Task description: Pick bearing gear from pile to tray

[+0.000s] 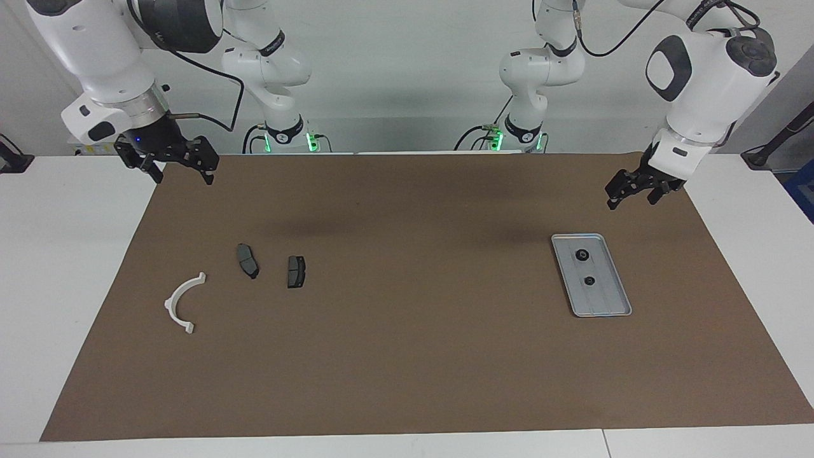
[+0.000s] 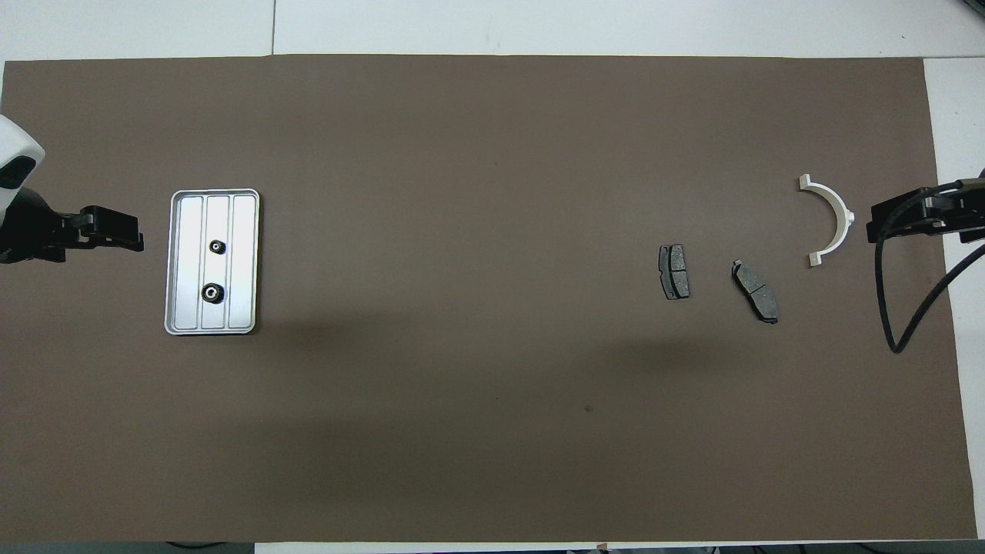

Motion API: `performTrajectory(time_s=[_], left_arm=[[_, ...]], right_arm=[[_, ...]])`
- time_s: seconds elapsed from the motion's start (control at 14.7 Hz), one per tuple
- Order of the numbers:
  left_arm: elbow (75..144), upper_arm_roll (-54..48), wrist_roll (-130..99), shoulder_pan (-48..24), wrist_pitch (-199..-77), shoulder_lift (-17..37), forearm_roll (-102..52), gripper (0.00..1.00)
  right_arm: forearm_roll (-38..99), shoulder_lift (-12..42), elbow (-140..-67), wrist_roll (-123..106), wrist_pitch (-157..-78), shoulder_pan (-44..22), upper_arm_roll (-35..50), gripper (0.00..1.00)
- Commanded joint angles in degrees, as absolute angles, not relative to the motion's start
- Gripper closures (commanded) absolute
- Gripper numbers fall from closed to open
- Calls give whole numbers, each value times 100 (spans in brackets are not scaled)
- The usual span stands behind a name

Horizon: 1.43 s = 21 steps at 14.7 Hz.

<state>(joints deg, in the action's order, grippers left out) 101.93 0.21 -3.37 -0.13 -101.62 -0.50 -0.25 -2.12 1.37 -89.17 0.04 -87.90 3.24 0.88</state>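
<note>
Bearing gears: two black rings [image 1: 582,255] [image 1: 589,280] lying in the tray [image 1: 615,304], toward the left arm's end of the tabletop. Left gripper [image 1: 631,193] raised over the brown mat [image 1: 407,356], jaws spread, empty. Right gripper [image 1: 180,166] likewise. White bracket [image 1: 180,303], two grey plates [image 1: 247,261] [image 1: 296,271] toward the right arm's end. No legible writing.

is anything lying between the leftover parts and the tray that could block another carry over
Nothing visible does. The brown mat between the two dark plates and the tray is bare. Both gears already sit in the tray; none remains beside the white bracket.

Brown mat [image 1: 413,356] covers most of white table [image 1: 63,254]; pale wall at robots' end.
</note>
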Motion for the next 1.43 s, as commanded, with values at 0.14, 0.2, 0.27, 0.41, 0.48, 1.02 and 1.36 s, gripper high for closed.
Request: performTrajectory(time_s=[0.14,0.2,0.27,0.41,0.48,1.02,1.36], left_arm=[[9976,27,-299,-44,-9984,-26,17,0],[9958,18,-299,-44,-9984,-26,18,0],[9941,9,-290,-44,-9976,-35,18,0],[9905,18,-299,-44,-9923,-35,18,0],[9862,9,-299,-44,-9888,-35,18,0],[9817,44,-299,-44,-9835,-26,35,0],[9817,53,-308,-44,-9835,-26,44,0]], right_arm=[[-272,9,-9079,-9,-8938,369,123,0],[-272,9,-9079,-9,-8947,378,123,0],[-264,9,-9088,-9,-8947,387,123,0],[-264,0,-9097,-9,-8947,439,123,0],[-264,0,-9123,-17,-8947,466,123,0],[-264,-9,-9149,-9,-9018,457,132,0],[-264,-9,-9149,-9,-9018,431,132,0]])
